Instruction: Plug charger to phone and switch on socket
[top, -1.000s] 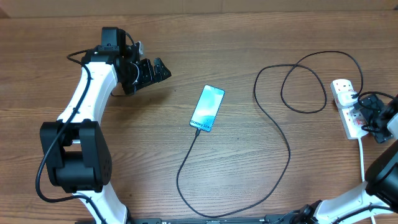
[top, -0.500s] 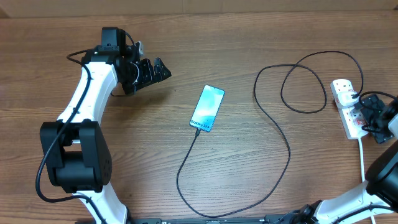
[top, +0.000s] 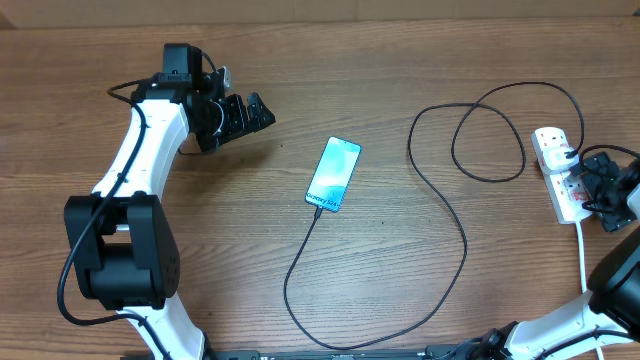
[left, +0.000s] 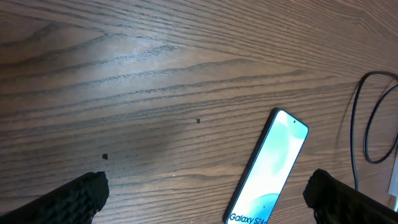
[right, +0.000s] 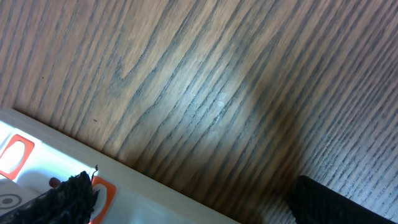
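Phone (left: 267, 168) screen reads "Galaxy S24"; left gripper (top: 250, 118) jaws spread, empty; right gripper (top: 592, 186) spread at socket (top: 553, 150).

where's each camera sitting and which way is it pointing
overhead: fixed above the table, facing straight down; left arm, right arm, phone, charger, socket.
left wrist: on the left arm, angled down toward the phone; left hand open, fingertips in the bottom corners.
right wrist: on the right arm, close above the socket's edge; right hand fingertips in the bottom corners.
shared: phone in overhead and left wrist; socket in overhead and right wrist.
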